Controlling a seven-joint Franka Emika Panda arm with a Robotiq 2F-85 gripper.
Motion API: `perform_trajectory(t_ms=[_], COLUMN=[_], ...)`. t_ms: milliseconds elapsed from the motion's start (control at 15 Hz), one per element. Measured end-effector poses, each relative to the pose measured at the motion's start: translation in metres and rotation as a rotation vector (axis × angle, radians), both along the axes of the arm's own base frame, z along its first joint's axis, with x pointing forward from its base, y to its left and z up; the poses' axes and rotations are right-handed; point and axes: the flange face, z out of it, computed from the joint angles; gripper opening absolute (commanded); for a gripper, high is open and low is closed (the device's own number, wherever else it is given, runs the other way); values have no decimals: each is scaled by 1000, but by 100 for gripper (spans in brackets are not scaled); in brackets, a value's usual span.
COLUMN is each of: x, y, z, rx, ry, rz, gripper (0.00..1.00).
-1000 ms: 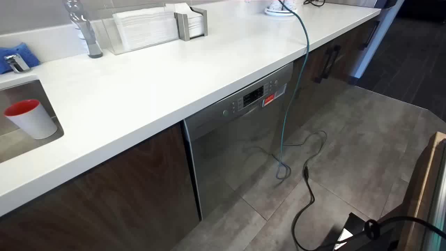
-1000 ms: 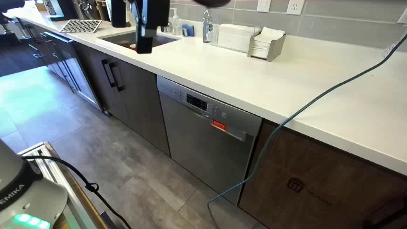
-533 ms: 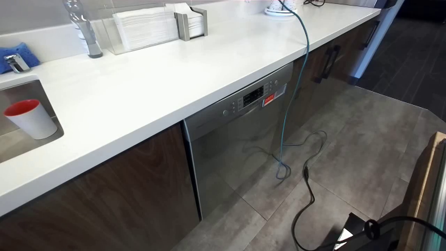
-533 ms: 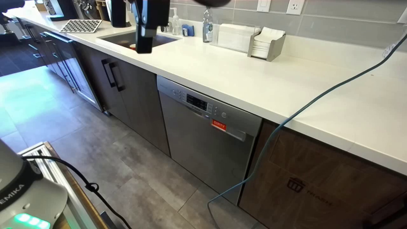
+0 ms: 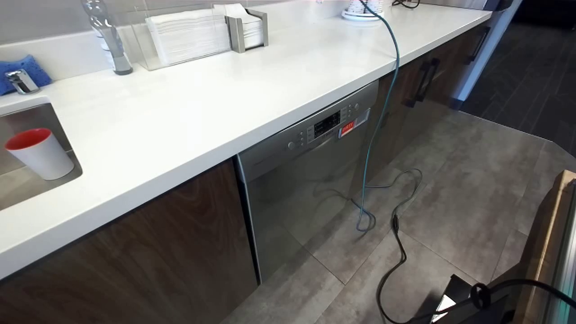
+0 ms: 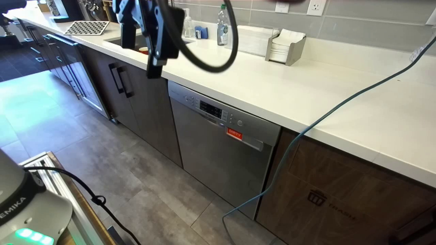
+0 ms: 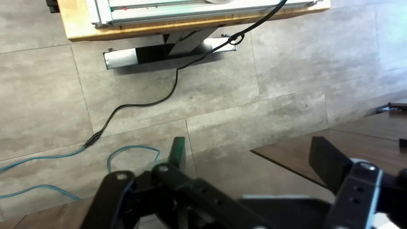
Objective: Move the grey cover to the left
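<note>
In an exterior view a cup sits in the sink. In an exterior view the gripper hangs across my sight of the sink, jaws spread; which thing is the grey cover, I cannot tell. In the wrist view the fingers stand well apart, floor beyond.

We see a long white countertop. Along its back sit a blue sponge, a clear bottle, a clear holder of white paper towels and a metal napkin holder; past the sink rests a perforated panel.
</note>
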Motion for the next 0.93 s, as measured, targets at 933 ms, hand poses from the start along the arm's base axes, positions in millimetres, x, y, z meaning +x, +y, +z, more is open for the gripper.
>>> perform_trajectory(t_ms=[933], x=[85], y=[4], z=[-155], rx=[49], ry=[-208], rz=[59], gripper=[100])
